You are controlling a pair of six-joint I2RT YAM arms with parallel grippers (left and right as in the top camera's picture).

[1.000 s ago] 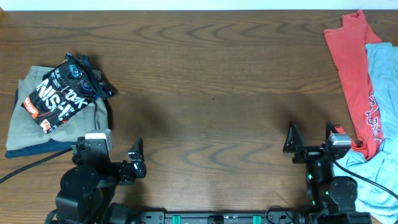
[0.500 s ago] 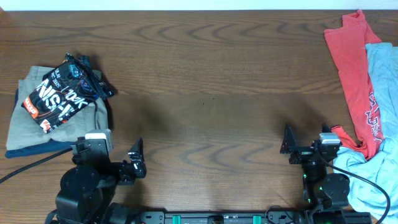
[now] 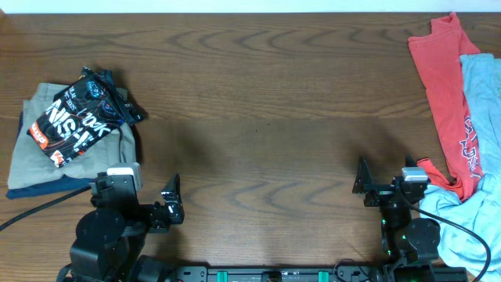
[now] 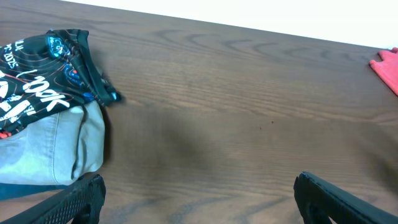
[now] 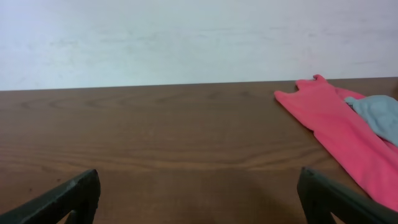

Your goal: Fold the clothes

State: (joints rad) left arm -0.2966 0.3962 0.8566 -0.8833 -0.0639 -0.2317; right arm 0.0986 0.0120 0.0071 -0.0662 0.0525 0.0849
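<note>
The black jersey (image 3: 78,116) with white and orange lettering lies folded on top of tan trousers (image 3: 47,164) at the far left; it also shows in the left wrist view (image 4: 43,71). My left gripper (image 3: 145,205) is open and empty near the front edge, right of and below that stack; its fingertips frame bare wood in the left wrist view (image 4: 199,199). My right gripper (image 3: 385,178) is open and empty at the front right, just left of the loose shirts; its fingers frame bare wood in the right wrist view (image 5: 199,196).
A red shirt (image 3: 442,86) and a light blue shirt (image 3: 485,117) lie loose at the right edge, also in the right wrist view (image 5: 336,134). A dark blue garment (image 3: 39,189) lies under the tan trousers. A black cable (image 3: 23,213) runs at the front left.
The right arm lowered a little and turned slightly between the earliest frame and half a second ago, and has held still since. The left arm and clothes have not moved.
</note>
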